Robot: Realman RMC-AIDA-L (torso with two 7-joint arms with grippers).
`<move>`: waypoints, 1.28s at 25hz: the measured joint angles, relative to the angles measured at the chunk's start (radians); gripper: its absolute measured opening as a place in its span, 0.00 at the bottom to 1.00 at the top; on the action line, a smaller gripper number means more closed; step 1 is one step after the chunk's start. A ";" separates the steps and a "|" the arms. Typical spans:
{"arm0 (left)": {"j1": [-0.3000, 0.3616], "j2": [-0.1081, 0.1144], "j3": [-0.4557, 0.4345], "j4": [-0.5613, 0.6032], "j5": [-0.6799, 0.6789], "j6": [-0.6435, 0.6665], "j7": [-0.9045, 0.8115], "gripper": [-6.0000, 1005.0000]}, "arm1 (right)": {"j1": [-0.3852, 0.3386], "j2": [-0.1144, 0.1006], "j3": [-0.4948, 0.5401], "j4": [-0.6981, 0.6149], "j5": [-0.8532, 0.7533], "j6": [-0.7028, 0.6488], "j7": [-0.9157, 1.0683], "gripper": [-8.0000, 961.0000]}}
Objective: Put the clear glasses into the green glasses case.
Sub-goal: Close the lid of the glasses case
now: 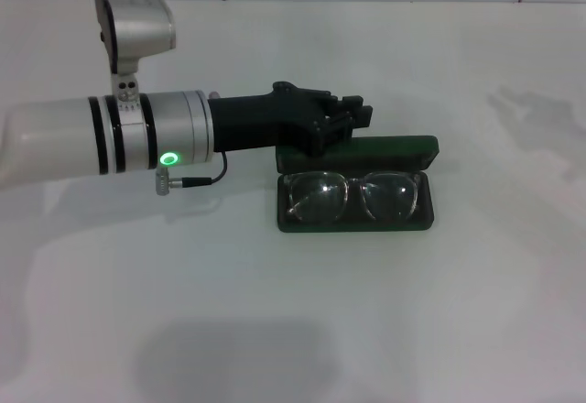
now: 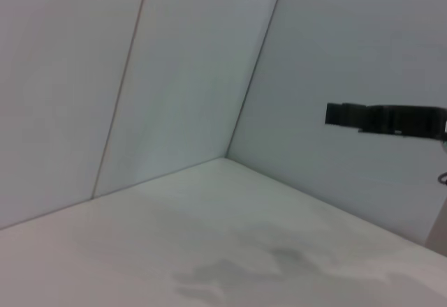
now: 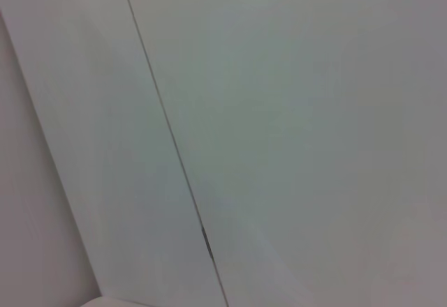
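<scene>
Glasses lying inside green case on tabletop: light, brittle, slippery, best pinched at the bridge. Left claw hovering behind the lid; fingers' state unclear.

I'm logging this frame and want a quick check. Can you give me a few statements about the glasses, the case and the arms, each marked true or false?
1. The clear glasses lie inside the green glasses case. True.
2. The case lid is closed. False: it stands open.
3. The left gripper is beside the case's rear edge. True.
4. The right arm reaches over the table. False: it is not seen in the head view.
</scene>
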 joint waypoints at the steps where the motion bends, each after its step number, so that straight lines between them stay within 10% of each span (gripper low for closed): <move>1: -0.001 0.000 0.000 -0.005 -0.002 -0.001 0.005 0.18 | 0.001 0.000 0.000 0.005 0.000 -0.001 -0.003 0.20; 32: -0.038 -0.005 0.014 -0.104 -0.030 -0.132 0.067 0.18 | -0.003 0.009 -0.006 0.010 -0.013 -0.028 -0.007 0.20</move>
